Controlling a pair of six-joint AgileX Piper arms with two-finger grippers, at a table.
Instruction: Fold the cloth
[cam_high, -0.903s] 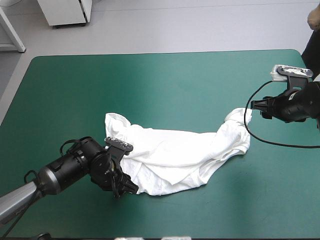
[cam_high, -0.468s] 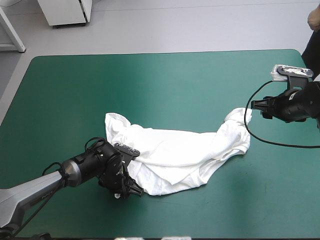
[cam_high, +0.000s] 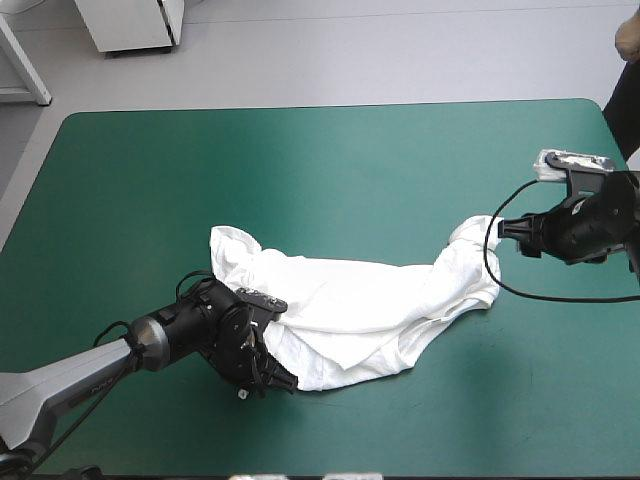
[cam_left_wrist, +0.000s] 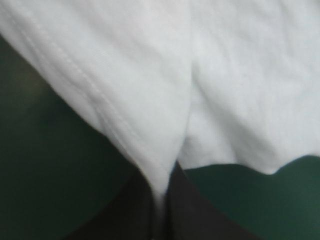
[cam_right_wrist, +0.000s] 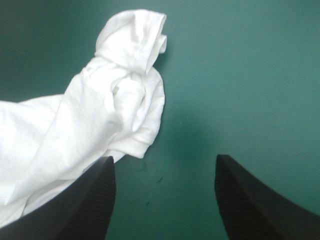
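The white T-shirt (cam_high: 350, 310) lies crumpled in a long strip across the near middle of the table. My left gripper (cam_high: 272, 378) is at its near left hem. In the left wrist view the black fingers (cam_left_wrist: 135, 210) meet in an arch with the T-shirt (cam_left_wrist: 150, 75) pinched between them, so the left gripper (cam_left_wrist: 162, 175) is shut on the cloth. My right gripper (cam_high: 507, 229) hovers just beside the shirt's bunched right end. In the right wrist view the right gripper (cam_right_wrist: 165, 157) stands open, and the T-shirt's rolled end (cam_right_wrist: 125, 100) lies ahead, toward one finger.
The teal-green cover (cam_high: 300, 160) spreads wide on the far side of the shirt. The table's near edge (cam_high: 420, 472) runs a short way behind my left gripper, and the right edge (cam_high: 636, 300) is close behind my right arm.
My left gripper slid in along the shirt's near hem and closed on it. My right gripper edged slightly toward the shirt's right end and stayed open.
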